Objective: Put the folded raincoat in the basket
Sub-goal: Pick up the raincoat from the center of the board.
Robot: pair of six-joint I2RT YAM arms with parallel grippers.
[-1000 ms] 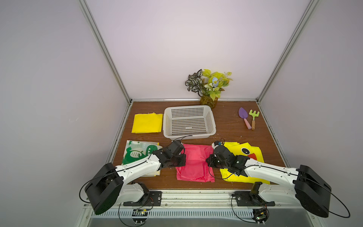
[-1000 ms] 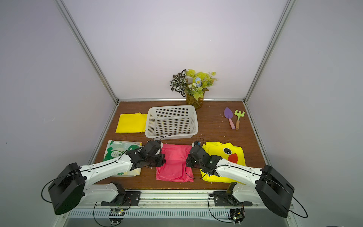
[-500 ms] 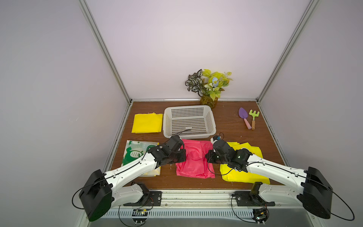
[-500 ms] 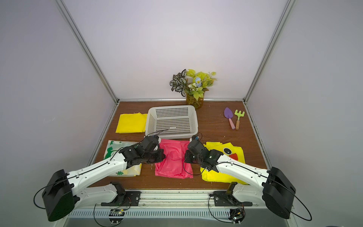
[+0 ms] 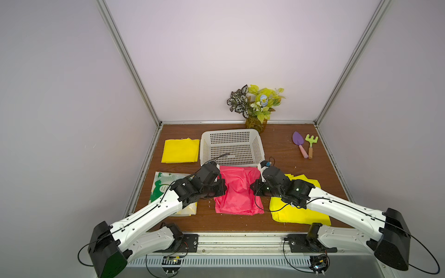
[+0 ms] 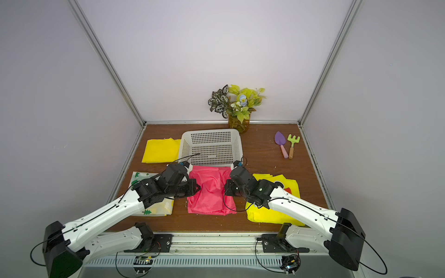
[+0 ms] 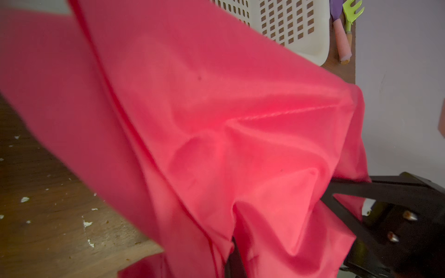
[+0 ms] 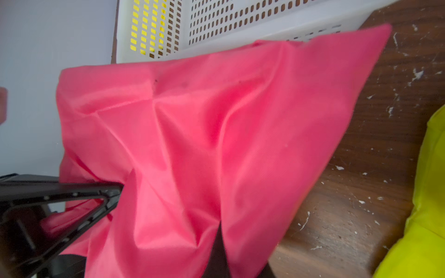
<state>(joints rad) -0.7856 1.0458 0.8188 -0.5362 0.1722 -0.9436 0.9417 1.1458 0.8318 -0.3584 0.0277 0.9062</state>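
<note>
The pink folded raincoat (image 5: 238, 190) (image 6: 212, 192) hangs between my two grippers, pinched at its sides and sagging in the middle. Its far edge reaches the near rim of the white perforated basket (image 5: 261, 146) (image 6: 209, 131), which holds nothing. My left gripper (image 5: 222, 190) (image 6: 196, 189) is shut on the raincoat's left edge, my right gripper (image 5: 254, 189) (image 6: 227, 189) on its right edge. In the left wrist view the pink cloth (image 7: 216, 120) folds over the left gripper (image 7: 232, 250). In the right wrist view the cloth (image 8: 216, 132) wraps the right gripper (image 8: 218, 240) in front of the basket (image 8: 240, 29).
A plain yellow folded raincoat (image 5: 180, 150) lies left of the basket, a dinosaur-print one (image 5: 163, 187) under my left arm, a yellow duck one (image 5: 301, 211) under my right arm. A potted plant (image 5: 256, 106) stands behind the basket. A toy trowel (image 5: 298, 144) and rake (image 5: 311, 144) lie at the far right.
Both grippers have carried the pink raincoat away from the front edge toward the basket and lifted its sides. Its far edge now meets the basket's near rim.
</note>
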